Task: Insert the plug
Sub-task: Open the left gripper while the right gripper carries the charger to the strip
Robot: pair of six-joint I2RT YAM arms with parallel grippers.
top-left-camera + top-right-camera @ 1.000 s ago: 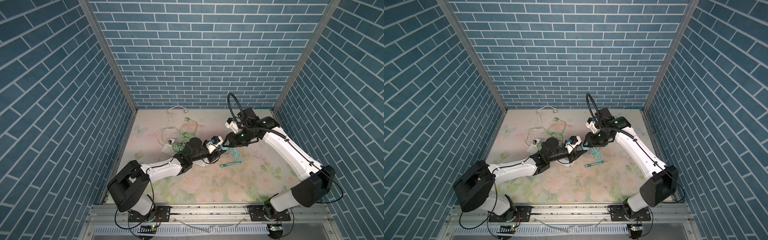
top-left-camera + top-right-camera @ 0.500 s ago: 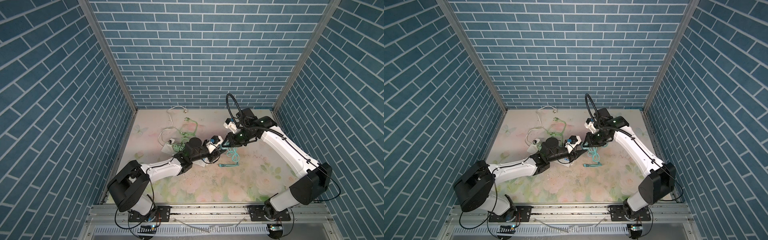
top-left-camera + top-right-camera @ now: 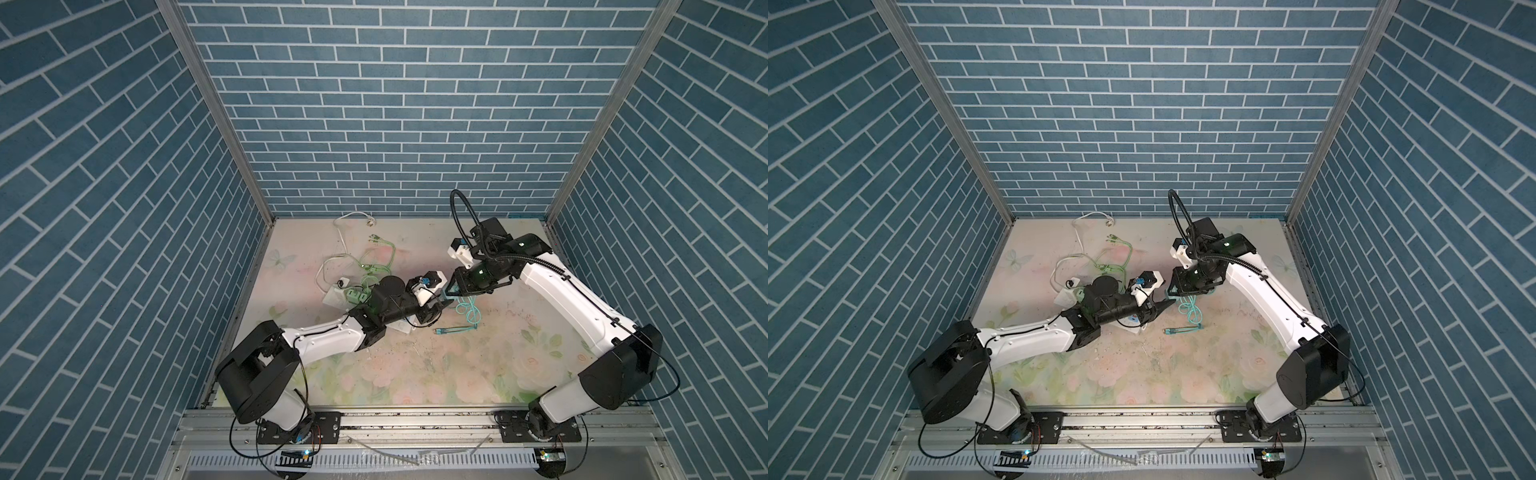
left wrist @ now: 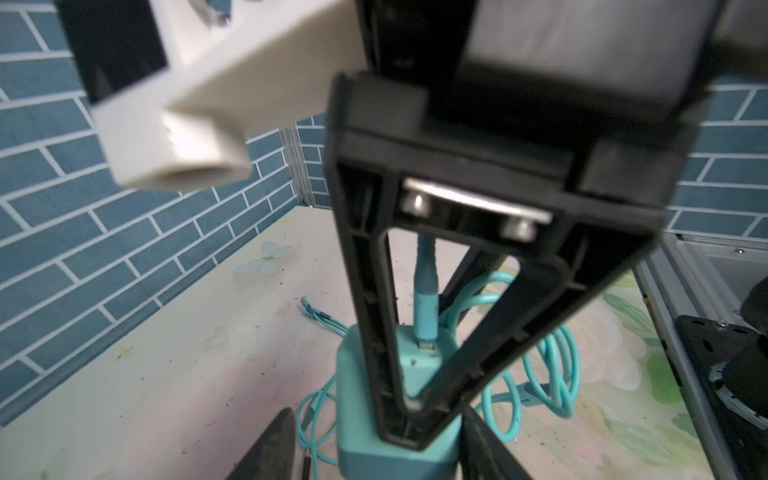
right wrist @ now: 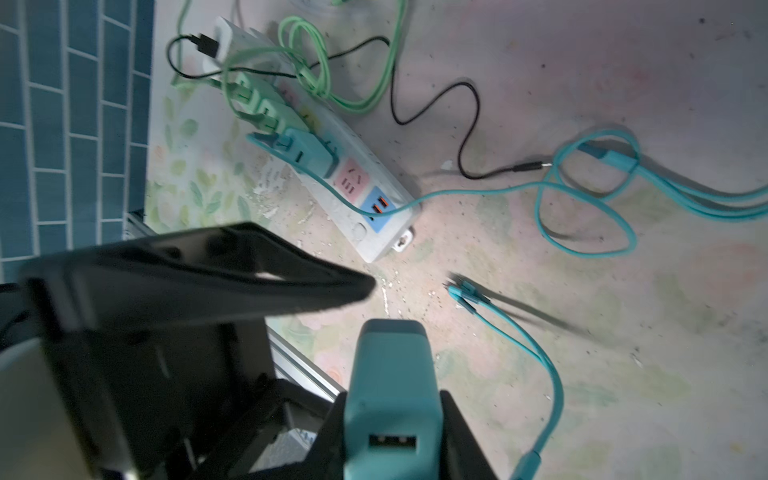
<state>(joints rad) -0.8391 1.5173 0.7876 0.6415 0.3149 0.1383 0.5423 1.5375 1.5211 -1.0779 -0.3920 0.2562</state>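
the right gripper (image 5: 392,397) pinches the teal charger (image 5: 390,357) by its two sides, jaws pressed tight on it. the charger hangs over the table (image 3: 478,365), near its middle, and is not in the strip (image 5: 365,199). in both top views the charger (image 3: 448,294) shows as a small teal block between the two gripper tips.

the left gripper (image 4: 377,415) is spread. its fingers (image 4: 278,449) stand on either side of the charger. one is clearly off it, with cable showing in the gap. the other is just beside it, and i cannot tell whether it touches. in the right wrist view one left finger hangs apart from the charger.

the strip is white and lies flat on the table, partly under the left arm in the top views. green plugs (image 5: 257,99) fill its far end, and a teal plug (image 5: 309,153) sits next to them. then come a free pink socket (image 5: 353,180) and a blue usb panel (image 5: 378,208) at the end nearest the charger. a thin teal lead lies across that panel.

in the left wrist view a teal cable (image 4: 426,307) is plugged into the charger, and more of it lies coiled on the table below. a black cable (image 5: 465,124) snakes across the table near the strip.
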